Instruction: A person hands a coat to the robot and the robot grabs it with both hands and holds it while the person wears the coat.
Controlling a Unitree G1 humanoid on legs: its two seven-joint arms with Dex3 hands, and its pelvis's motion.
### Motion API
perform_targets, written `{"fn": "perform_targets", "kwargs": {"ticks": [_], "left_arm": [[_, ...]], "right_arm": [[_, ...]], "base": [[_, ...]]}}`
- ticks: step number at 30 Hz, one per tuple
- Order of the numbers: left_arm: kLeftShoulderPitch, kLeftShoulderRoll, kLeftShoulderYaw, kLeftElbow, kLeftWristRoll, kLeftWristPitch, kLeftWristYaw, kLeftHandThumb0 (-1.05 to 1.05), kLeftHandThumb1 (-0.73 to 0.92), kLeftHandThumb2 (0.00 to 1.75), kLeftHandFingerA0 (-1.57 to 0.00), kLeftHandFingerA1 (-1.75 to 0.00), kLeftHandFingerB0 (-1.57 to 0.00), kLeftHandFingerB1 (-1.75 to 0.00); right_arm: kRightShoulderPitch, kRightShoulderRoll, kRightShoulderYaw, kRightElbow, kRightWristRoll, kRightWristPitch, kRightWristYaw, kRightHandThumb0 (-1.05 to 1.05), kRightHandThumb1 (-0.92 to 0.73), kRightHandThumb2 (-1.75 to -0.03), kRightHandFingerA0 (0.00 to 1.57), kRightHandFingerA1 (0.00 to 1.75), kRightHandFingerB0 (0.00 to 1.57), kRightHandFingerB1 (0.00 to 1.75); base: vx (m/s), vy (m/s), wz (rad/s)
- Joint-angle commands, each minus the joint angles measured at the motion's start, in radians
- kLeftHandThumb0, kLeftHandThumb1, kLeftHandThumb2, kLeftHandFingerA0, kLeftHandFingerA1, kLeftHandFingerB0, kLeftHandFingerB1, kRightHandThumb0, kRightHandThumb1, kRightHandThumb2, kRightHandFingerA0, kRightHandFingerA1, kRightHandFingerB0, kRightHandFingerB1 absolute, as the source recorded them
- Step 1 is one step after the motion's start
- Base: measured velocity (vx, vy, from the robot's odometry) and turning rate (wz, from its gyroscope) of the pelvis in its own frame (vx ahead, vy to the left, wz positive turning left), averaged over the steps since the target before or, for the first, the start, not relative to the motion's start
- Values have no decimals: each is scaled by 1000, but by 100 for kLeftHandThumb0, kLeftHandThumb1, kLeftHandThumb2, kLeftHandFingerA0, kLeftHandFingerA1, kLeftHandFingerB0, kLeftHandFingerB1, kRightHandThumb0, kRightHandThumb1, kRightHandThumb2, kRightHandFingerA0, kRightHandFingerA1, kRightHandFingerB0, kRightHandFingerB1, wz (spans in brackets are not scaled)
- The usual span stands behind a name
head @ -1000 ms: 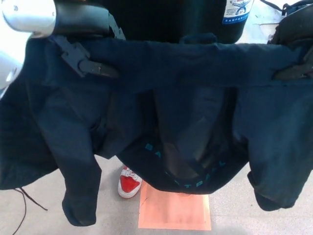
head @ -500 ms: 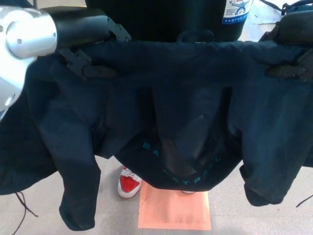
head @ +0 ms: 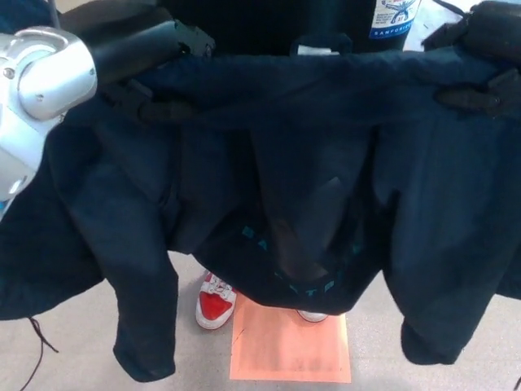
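A dark navy coat (head: 309, 171) hangs spread across the head view, outer side toward me, with teal lettering low on its back. My left hand (head: 151, 102) is shut on the coat's upper edge at the left shoulder. My right hand (head: 480, 90) is shut on the upper edge at the right shoulder. Both sleeves dangle at the sides. A person in dark clothing (head: 269, 24) stands just behind the collar, and their red and white shoe (head: 215, 303) shows under the hem.
An orange square mat (head: 290, 349) lies on the grey floor below the coat. A label with blue print (head: 394, 18) shows at the top right. A thin dark cord (head: 37, 346) trails on the floor at lower left.
Both hands have raised the coat's upper edge higher in the picture. The hem has lifted, and a second shoe edge shows above the mat.
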Motion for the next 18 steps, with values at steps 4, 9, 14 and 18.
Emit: {"fn": "perform_targets", "kwargs": {"ticks": [4,9,14,18], "left_arm": [[-185,-29,20,337,342,-152,943,-36,78,64,-95,-171,-71,-160],[-329,-16,39,431,339,-165,1046,-33,79,63,-94,-169,-72,-162],[-466,-5,43,508,341,-171,1144,-40,83,65,-92,-175,-73,-154],[-570,1,52,557,322,-209,1195,-35,80,63,-87,-175,-64,-163]], "right_arm": [[-176,60,-191,247,-142,-64,-808,-38,-87,-66,87,160,68,140],[-276,38,-219,265,-141,-75,-864,-41,-84,-70,88,173,76,152],[-381,13,-239,280,-154,-81,-924,-37,-84,-64,101,125,86,86],[-495,-11,-228,339,-179,-138,-1019,-39,-83,-70,101,156,89,130]], "base": [[0,0,0],[0,0,0],[0,0,0],[0,0,0]]}}
